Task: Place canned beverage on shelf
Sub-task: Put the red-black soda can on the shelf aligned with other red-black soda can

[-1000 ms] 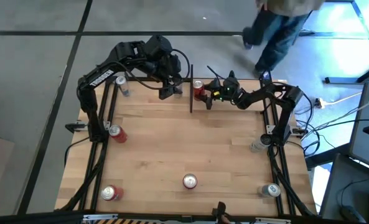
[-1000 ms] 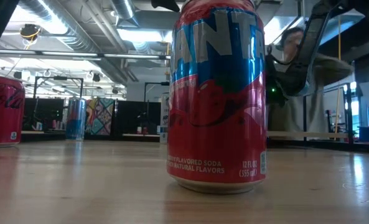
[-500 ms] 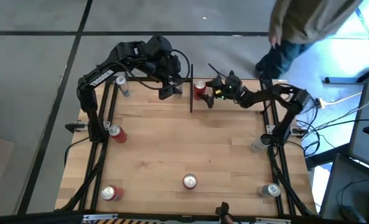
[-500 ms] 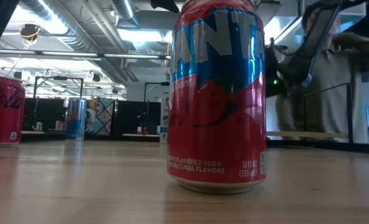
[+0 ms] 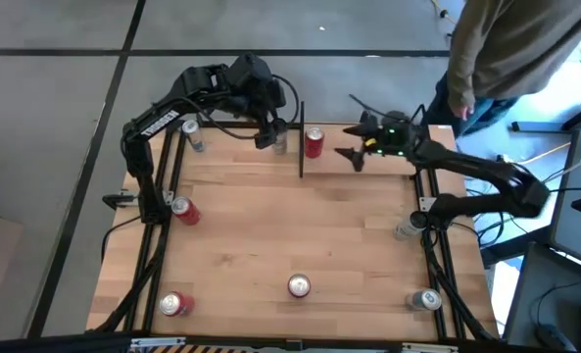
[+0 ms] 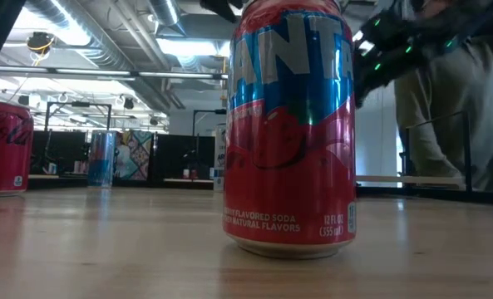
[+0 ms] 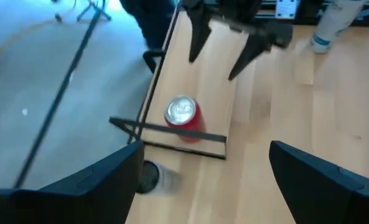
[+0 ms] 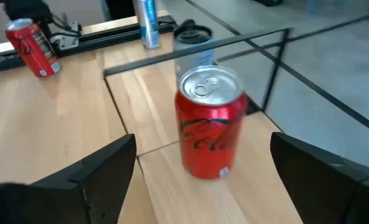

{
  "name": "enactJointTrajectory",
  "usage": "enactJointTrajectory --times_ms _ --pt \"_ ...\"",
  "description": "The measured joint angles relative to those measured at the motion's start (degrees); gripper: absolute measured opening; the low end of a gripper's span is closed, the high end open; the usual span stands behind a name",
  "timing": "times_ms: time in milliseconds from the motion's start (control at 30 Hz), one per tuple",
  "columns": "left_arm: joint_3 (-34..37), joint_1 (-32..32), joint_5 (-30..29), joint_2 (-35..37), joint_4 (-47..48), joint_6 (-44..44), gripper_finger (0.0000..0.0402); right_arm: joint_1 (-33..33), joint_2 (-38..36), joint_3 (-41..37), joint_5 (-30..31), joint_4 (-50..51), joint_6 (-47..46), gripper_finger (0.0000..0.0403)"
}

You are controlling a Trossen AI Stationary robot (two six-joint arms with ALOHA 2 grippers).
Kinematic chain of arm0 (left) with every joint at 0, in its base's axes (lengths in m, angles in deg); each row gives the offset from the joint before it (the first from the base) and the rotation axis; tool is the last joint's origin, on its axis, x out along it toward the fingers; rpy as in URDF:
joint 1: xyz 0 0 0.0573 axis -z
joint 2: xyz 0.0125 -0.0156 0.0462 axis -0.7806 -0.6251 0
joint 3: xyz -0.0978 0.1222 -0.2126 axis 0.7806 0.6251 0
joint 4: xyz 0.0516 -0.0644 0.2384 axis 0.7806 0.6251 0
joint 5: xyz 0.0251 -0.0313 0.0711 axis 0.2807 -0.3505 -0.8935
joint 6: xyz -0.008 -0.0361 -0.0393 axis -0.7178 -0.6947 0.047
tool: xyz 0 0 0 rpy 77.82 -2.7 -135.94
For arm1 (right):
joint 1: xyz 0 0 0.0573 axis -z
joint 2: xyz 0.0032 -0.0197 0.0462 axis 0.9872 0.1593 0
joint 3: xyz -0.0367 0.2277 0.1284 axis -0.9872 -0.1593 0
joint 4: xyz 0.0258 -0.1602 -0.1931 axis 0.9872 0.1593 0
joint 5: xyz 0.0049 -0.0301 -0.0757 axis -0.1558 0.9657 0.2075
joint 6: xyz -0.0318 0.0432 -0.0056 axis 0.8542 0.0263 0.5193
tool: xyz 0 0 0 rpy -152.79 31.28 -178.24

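Wooden table [image 5: 300,226], far edge: red cola can [image 5: 314,142] upright, long axis vertical, pull-tab top upward, standing inside black-framed shelf [image 5: 301,137] just right of its thin side panel. Second can [image 5: 279,143] on the panel's other side. Right gripper [image 5: 359,143] near the red can, apart from it, fingers spread, holding nothing. Left gripper [image 5: 268,135] above the second can, fingers apart. Open tabletop toward the near edge; other cans scattered around the rim.

Two dark jointed arms are seen: white lettering marks the left arm [image 5: 158,120], green lights glow on the right arm [image 5: 393,134].
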Motion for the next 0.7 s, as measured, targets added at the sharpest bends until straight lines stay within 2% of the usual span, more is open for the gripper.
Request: enactJointTrajectory --times_ms 133,267,467,600,700 --pt "0.0 1.5 -1.6 0.2 -0.2 2.7 0.0334 -0.9 -8.9 1.4 2.6 10.8 -5.4 0.0360" --pt "0.0 3.6 0.5 0.2 5.0 1.4 0.0334 -5.8 -15.4 1.6 5.2 18.2 -12.2 0.0360" --pt "0.2 8.6 -0.3 0.2 16.4 -13.4 0.0334 -17.7 -18.7 1.6 9.8 22.8 -15.4 0.0360" --pt "6.6 11.0 3.7 4.5 16.1 -20.7 0.0334 -23.9 -18.5 1.6 12.5 22.4 -15.5 0.0360" --pt "16.7 11.8 2.8 11.7 15.5 -26.3 0.0334 -27.8 -17.8 1.5 15.0 22.1 -16.5 0.0360"
